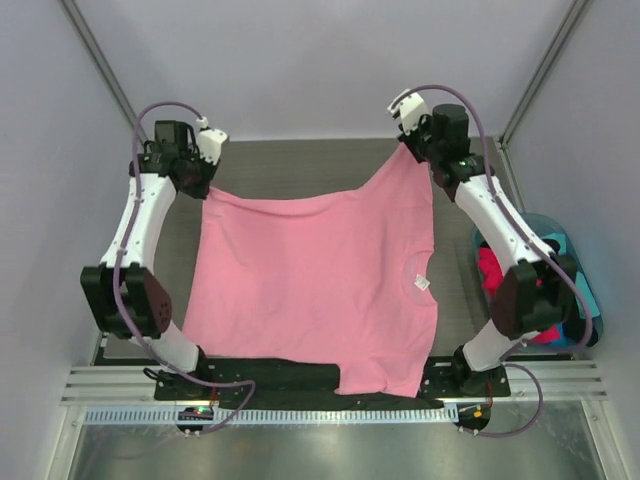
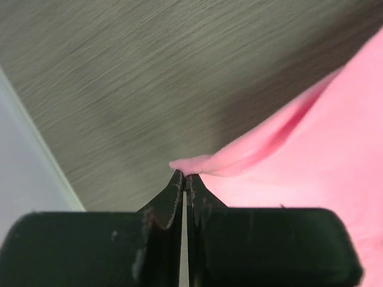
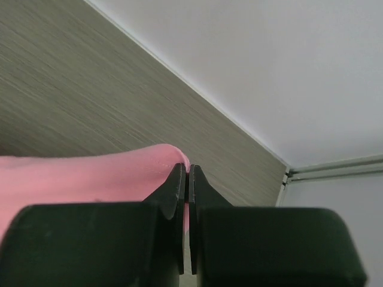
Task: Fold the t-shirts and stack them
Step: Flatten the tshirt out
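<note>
**Observer:** Progress so far?

**Me:** Early, by my reading. Light pink cotton t-shirt [image 1: 315, 290] is held up spread above the grey wood-grain table [image 1: 290, 165] with no fold in it. No stack anywhere. A black cloth shirt [image 1: 280, 375] lies along the near edge, partly under the pink one. A hot pink shirt [image 1: 492, 270] sits in the light-blue plastic tub [image 1: 583, 300] to my right, waiting.

**Observer:** Grippers?

**Me:** Both clamped on the pink shirt. Left gripper [image 2: 184, 177] pinches its far left corner; right gripper [image 3: 187, 170] pinches the far right tip, which I take for a sleeve. Small white neck tag [image 1: 422, 284] sits at the right edge, so the collar faces right.

**Observer:** Room to move?

**Me:** Bare strip of table beyond the held edge, then the back wall close. Side walls are tight too. Near hem drapes over the table's front edge, between my bases. Open room lies toward me, over the shirt itself.
</note>
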Motion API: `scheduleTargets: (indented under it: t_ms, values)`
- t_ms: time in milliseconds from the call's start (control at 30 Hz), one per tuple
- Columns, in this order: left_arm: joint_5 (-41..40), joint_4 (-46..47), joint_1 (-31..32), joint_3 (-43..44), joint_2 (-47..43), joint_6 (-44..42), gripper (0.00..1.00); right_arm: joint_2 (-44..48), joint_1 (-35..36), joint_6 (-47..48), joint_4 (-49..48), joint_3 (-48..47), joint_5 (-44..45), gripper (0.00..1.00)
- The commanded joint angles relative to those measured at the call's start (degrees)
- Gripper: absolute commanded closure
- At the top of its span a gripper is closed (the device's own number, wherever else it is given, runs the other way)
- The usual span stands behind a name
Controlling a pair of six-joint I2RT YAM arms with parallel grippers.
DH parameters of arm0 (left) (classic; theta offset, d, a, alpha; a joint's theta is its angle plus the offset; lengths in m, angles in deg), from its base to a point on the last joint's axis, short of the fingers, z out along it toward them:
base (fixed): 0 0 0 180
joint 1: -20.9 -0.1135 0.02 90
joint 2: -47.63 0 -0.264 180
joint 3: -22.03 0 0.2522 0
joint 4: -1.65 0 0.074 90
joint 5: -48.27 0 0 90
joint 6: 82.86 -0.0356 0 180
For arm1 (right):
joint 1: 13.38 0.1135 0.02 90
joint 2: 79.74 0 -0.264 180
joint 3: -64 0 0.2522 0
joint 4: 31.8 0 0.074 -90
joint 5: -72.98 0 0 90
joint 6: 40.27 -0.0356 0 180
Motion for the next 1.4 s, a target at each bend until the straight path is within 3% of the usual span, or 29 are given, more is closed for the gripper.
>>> scheduleTargets:
  t_ms: [0,333,533,667,1067,1367]
  values:
    - [1.6,7.6,-0.2,4.6,7.8,1.0,1.0,-7.9,-1.0,2.0,-11.8,-3.9,1.0,0.99]
    - [-0.6,9.4,-0.3,23.5,33.5,5.0,1.0,-39.6,-2.5,0.8,-13.0,-30.5,5.6,0.99]
    - [-4.1,12.6,-0.4,35.3,43.3,8.6,1.0,-52.2,-2.5,0.9,-14.4,-45.4,7.5,0.99]
    - [-6.4,15.0,-0.4,38.3,46.5,9.2,1.0,-60.0,-2.5,0.9,-16.6,-54.7,7.0,0.99]
    - [-8.2,16.5,-0.4,37.9,45.1,9.8,1.0,-57.2,-2.1,-1.6,-20.4,-50.4,8.1,0.99]
    - [-12.3,18.1,-0.4,41.1,46.6,8.7,1.0,-61.5,-2.0,1.4,-20.9,-61.2,4.7,0.99]
